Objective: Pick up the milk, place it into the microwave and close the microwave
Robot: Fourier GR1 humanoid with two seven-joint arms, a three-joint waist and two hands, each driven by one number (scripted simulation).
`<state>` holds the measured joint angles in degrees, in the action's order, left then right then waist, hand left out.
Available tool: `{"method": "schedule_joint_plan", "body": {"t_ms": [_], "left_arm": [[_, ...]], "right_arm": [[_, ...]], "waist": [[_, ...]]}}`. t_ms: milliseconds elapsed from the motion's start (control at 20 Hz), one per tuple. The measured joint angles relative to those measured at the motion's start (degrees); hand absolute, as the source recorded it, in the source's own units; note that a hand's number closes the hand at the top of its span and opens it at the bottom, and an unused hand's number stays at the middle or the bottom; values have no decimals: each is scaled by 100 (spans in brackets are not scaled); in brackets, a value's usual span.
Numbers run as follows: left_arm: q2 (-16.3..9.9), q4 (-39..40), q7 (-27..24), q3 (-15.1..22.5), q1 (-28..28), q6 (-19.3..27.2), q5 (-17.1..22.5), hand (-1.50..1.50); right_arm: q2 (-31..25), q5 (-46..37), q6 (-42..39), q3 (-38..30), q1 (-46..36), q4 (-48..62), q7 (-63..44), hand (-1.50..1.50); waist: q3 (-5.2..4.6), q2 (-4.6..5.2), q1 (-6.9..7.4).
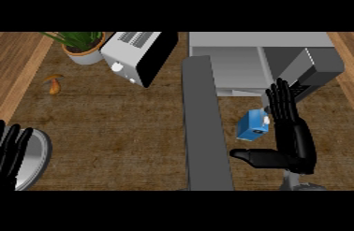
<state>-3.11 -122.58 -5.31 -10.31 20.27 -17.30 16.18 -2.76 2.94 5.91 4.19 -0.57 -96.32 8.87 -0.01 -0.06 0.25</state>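
Wood table, microwave at the back with its door swung wide open. Toaster and a plant back left. Right hand has straight fingers spread beside the blue milk, which sits on the table just in front of the microwave. Left hand is open over a plate.

The counter is mottled brown with paler wood strips at its sides, and the microwave and its open door are plain grey. The milk is bright blue, both hands, left and right, are black, and the toaster is white with a black side. A green plant sits in a white pot, beside an orange-brown mushroom and a silver plate.
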Motion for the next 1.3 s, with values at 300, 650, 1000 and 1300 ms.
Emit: {"method": "schedule_joint_plan", "body": {"t_ms": [300, 650, 1000, 1300], "left_arm": [[16, 42, -119, -191, 125, -275, 116, -150], [146, 11, -153, -139, 207, -342, 34, -150], [148, -173, 104, -171, 126, -300, 110, -150], [215, -281, 180, -236, 178, -379, 151, -150]], "right_arm": [[-42, -23, -178, -169, 215, 531, 601, -150], [-241, 81, -611, -461, 259, 1235, 1229, -150], [-267, -132, -718, -600, -212, 2270, 1966, -150], [-323, -179, -739, -889, -688, 3366, 2608, -150]], "waist": [[0, 1, -1], [1, 2, -3], [3, 6, 4], [3, 7, 13]]}}
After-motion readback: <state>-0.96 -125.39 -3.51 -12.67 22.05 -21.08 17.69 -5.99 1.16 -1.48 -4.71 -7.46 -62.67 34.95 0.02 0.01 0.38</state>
